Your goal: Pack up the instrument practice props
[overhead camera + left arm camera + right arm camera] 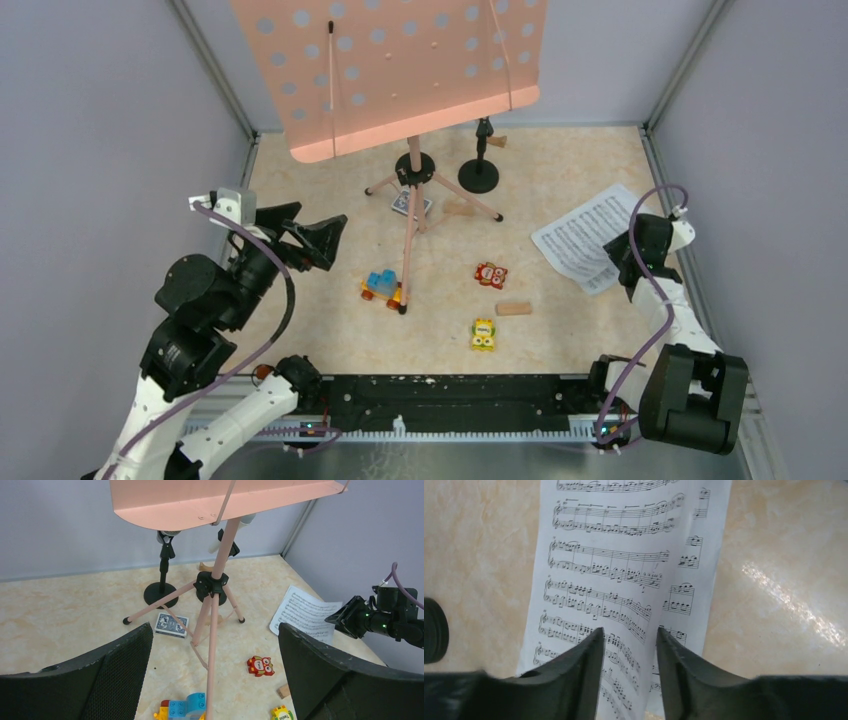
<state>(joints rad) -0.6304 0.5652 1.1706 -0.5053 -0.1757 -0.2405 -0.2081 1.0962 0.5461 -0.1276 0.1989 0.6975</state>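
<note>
The pink perforated music desk (400, 70) stands on its pink tripod legs (410, 230) at the back middle of the table. Behind it a black round-based mic holder (478, 175) stands upright; in the left wrist view a mic holder (160, 592) carries a grey mic head (167, 533). White sheet-music pages (585, 235) lie at the right. My right gripper (620, 258) hovers over the pages (624, 555), its jaws a little apart and empty (629, 630). My left gripper (318, 238) is wide open, facing the tripod pole (215, 627).
A blue-and-yellow block car (382, 287), a red owl toy (490, 273), a yellow owl toy and a wooden block (513, 308) lie near the front. A blue card box (410, 203) sits under the tripod. Grey walls close in on three sides.
</note>
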